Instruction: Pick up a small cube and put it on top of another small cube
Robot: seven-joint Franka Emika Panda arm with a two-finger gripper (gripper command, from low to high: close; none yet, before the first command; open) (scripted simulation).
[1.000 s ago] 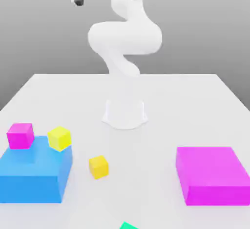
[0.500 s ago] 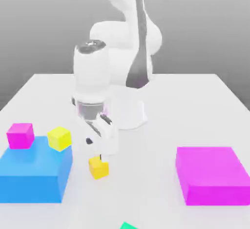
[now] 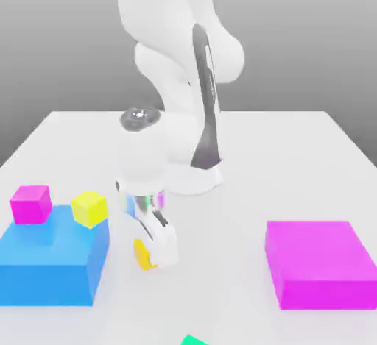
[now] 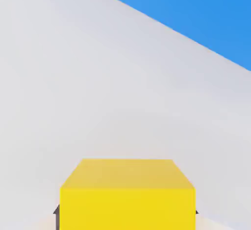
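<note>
while the white arm (image 3: pixel 166 12) leans down over the pale table (image 3: pixel 228 240), its gripper (image 3: pixel 156 257) is right at the small golden cube (image 3: pixel 143 254), closed on it with one finger on either side. the golden cube is on the table, between the big blue block (image 3: pixel 51 262) and the big magenta block (image 3: pixel 320 266), but a lot nearer the blue one, and in the exterior view the hand hides a good part of it. in the hand view you get the cube's top and one side face, with dark bits of the fingers (image 4: pixel 57 217) peeking out at both sides of it, plus a chunk of the blue block off past a stretch of bare table. over on the exterior view's left, that blue block has two little cubes up on it: a small magenta cube (image 3: pixel 31 205) nearer its outer side, and a paler lemon-yellow cube (image 3: pixel 90 209) beside it, turned a bit so a corner faces the camera, with a gap between the two. the big magenta block sits well apart on the exterior view's right, and a bit of something green (image 3: pixel 194 340) pokes in at the near edge of that view.
</note>
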